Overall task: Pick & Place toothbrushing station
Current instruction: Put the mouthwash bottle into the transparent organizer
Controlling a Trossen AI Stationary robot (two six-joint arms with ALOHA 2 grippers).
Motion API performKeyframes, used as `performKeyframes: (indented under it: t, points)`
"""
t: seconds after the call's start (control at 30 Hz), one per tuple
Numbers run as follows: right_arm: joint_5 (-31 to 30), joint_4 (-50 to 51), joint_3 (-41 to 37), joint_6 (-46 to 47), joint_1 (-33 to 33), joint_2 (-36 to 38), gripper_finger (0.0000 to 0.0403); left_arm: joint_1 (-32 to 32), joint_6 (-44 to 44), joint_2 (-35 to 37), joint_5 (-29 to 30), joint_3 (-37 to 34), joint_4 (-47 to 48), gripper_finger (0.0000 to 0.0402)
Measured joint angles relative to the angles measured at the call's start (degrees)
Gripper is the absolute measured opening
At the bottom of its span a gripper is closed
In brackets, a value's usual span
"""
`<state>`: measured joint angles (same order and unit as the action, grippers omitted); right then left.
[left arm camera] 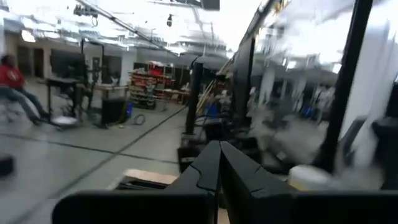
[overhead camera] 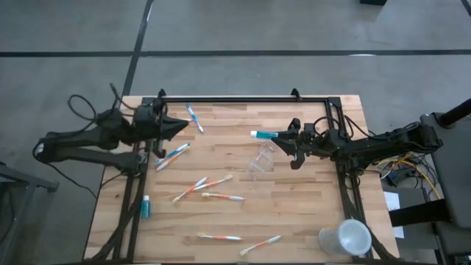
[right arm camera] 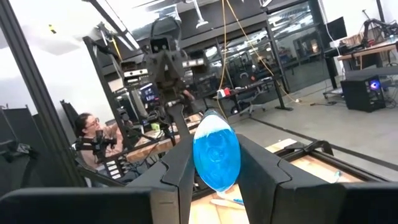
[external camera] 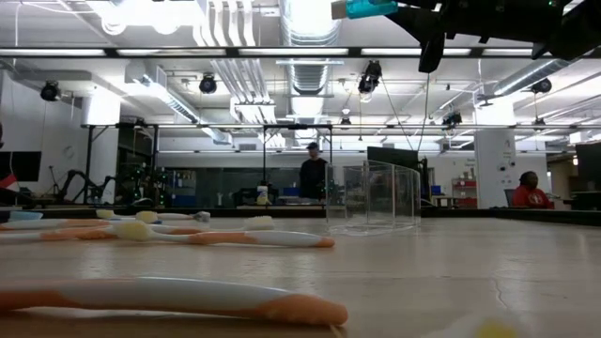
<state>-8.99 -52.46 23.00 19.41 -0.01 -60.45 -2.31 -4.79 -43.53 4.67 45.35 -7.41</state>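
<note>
Blue tube (right arm camera: 216, 151) clamped in right gripper (overhead camera: 290, 138), above clear cup (overhead camera: 263, 158)

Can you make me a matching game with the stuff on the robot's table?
Things:
1. clear cup
2. white cup
3. blue tube
4. left gripper

Places or states:
A. standing upright by the table's corner
B. held in the right gripper
C. shut, holding nothing
D. mid-table, near the right gripper

Pairs: 1-D, 2-A, 3-B, 4-C

Low view: nearest toothbrush (external camera: 169, 300) cut off at left edge; right gripper (external camera: 413, 19) cropped at top
</note>
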Motion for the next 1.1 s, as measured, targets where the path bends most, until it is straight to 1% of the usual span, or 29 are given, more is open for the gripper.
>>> performKeyframes:
  t: [0.13,0.23,0.33,0.47,0.53,0.63,0.73,0.8,0.9,1.1]
  points:
    - [0.0,0.0,0.0,0.1,0.0,0.0,0.0096,0.0,6.2,-5.3,0.5,3.0,0.2,0.0012]
    - [0.4,0.0,0.0,0.1,0.0,0.0,0.0096,0.0,6.1,-9.1,2.4,3.6,1.5,0.0014]
    - [1.8,0.0,0.0,0.0,0.0,0.0,0.0096,-0.2,5.3,-11.4,2.9,5.5,-0.3,0.0031]
    - [2.8,0.0,0.0,0.0,0.0,0.0,0.0096,-0.3,4.7,-14.3,3.0,7.4,0.0,0.0073]
    - [2.9,0.0,0.0,-0.1,0.0,0.0,0.0096,-0.3,3.7,-15.3,2.9,7.9,0.9,0.0100]
    - [3.1,0.1,0.0,0.0,0.0,0.0,0.0096,-0.3,3.0,-16.1,2.9,8.6,-0.1,0.0143]
    - [3.1,0.1,0.0,0.0,0.0,0.0,0.0096,-0.3,4.6,-17.4,3.0,8.5,0.2,0.0181]
    - [3.1,0.1,0.0,0.0,0.0,0.0,0.0096,-0.3,5.9,-18.4,3.0,8.2,1.2,0.0197]
    - [3.1,0.0,0.0,0.0,0.0,0.0,0.0096,-0.3,7.8,-20.2,2.9,8.2,0.5,0.0208]
    - [3.7,0.0,0.0,-0.1,0.0,0.0,0.0096,-0.3,7.9,-25.4,2.9,8.3,0.5,0.0207]
